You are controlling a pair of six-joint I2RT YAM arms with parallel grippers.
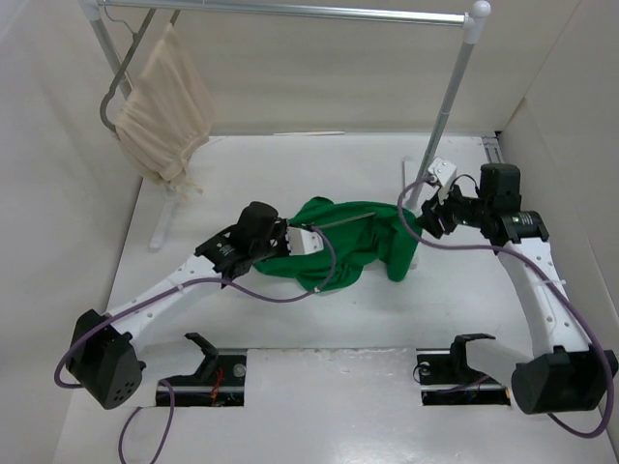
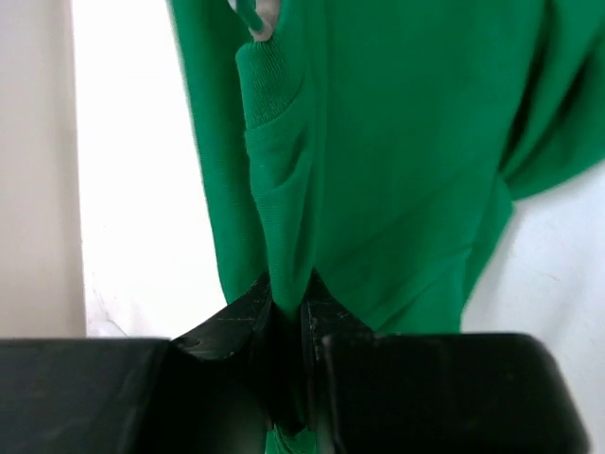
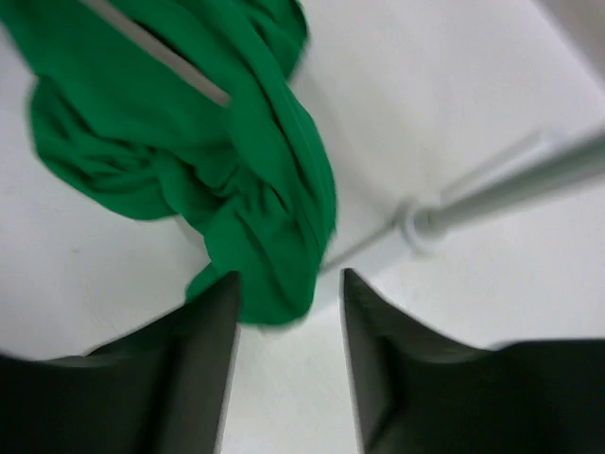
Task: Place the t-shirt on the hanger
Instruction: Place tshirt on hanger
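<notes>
Shows t-shirt [image 1: 338,249] bunched at frame centre on surface [image 1: 319,329], hanger [image 3: 156,50] bar poking from cloth. Pinches a shirt fold tight in left gripper [image 2: 288,307], probably to lift cloth. Holds right gripper [image 3: 288,284] wide open, empty, over shirt's right end by rack pole [image 3: 510,184].

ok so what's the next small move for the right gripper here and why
Probably ease the open right gripper forward and close on the bunched edge of the bright green cloth t-shirt just ahead of it; the left gripper already pinches a fold, and the thin greyish hanger lies across the cloth.
</notes>
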